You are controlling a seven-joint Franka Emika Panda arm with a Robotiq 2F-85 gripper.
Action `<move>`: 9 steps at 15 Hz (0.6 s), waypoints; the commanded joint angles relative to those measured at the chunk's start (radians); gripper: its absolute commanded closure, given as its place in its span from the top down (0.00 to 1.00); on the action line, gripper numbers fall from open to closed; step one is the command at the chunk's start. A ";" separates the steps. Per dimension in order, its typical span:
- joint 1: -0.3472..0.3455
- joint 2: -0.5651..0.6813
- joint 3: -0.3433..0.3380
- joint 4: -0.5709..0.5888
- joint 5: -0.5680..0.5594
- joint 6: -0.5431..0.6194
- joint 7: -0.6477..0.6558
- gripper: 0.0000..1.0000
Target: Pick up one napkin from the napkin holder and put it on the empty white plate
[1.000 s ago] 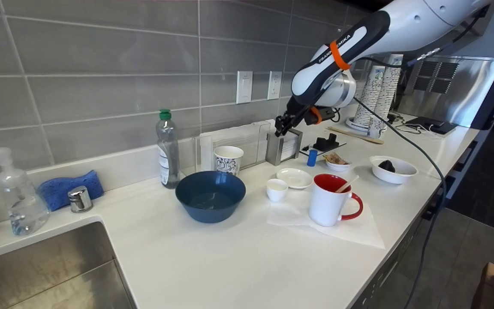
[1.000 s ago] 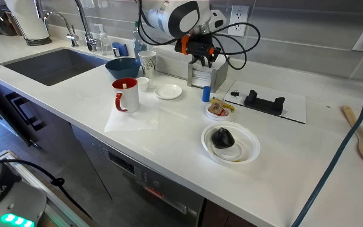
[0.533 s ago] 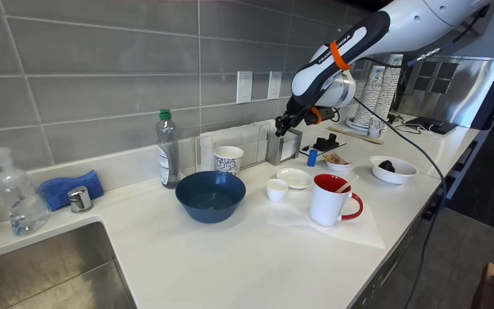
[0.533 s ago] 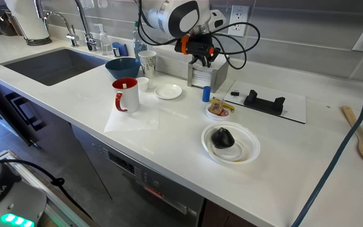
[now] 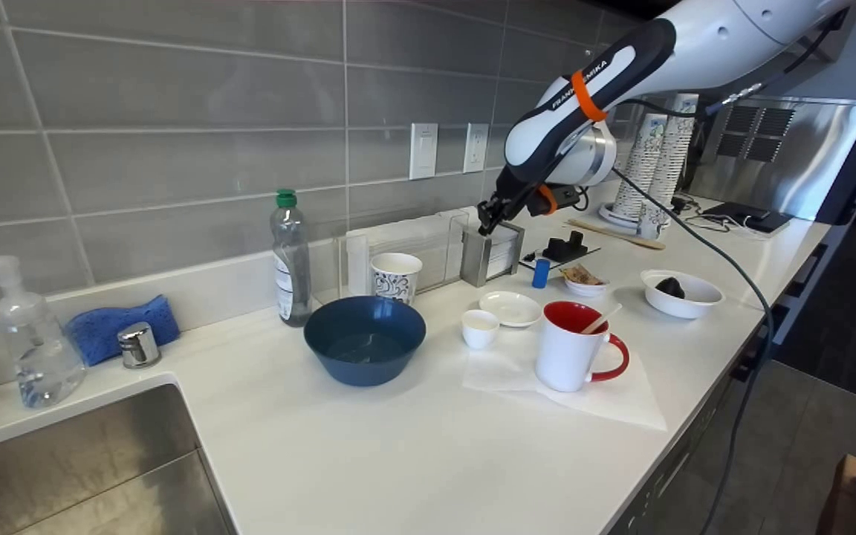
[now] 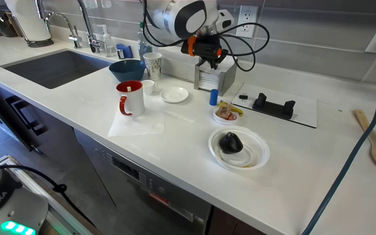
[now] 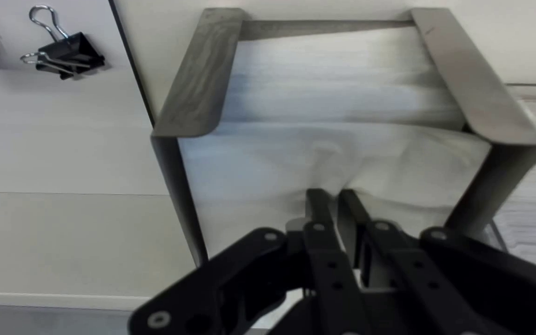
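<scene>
Counter (image 6: 181, 140): the work gathers near its back edge, as I see it from here.
Napkin holder (image 6: 228, 78): by the back edge; its metal front strips (image 7: 479, 83) look ready to catch paper, so lift straight up before heading sideways.
Pincer (image 7: 334, 197): fingers (image 7: 319, 209) nearly together on a pucker of paper; I'd call it gripping the top napkin (image 7: 258, 177), though I can't tell whether a second sheet comes too.
Top napkin: lies in the holder, not yet raised; a slow rise should let a clinging sheet peel off.
White plate (image 6: 174, 94): bare, between holder and front edge, nearer the back edge; release low over its middle.
White cup (image 6: 148, 87): just beside the plate, toward the sink (image 6: 70, 62); don't overshoot into it.
Blue cylinder (image 6: 213, 97): upright near the holder, toward the front edge; carry paper above it.
</scene>
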 commanded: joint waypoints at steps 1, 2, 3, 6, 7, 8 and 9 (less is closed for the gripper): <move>-0.008 0.002 0.010 0.020 -0.026 0.005 0.026 0.13; -0.008 0.001 0.010 0.022 -0.025 0.004 0.027 0.12; -0.009 0.000 0.011 0.025 -0.025 0.005 0.027 0.12; -0.008 0.002 0.010 0.033 -0.025 0.005 0.028 0.00; -0.008 0.002 0.010 0.035 -0.024 0.003 0.028 0.02; -0.008 0.002 0.009 0.036 -0.025 0.004 0.029 0.01; -0.008 0.003 0.009 0.037 -0.025 0.003 0.029 0.02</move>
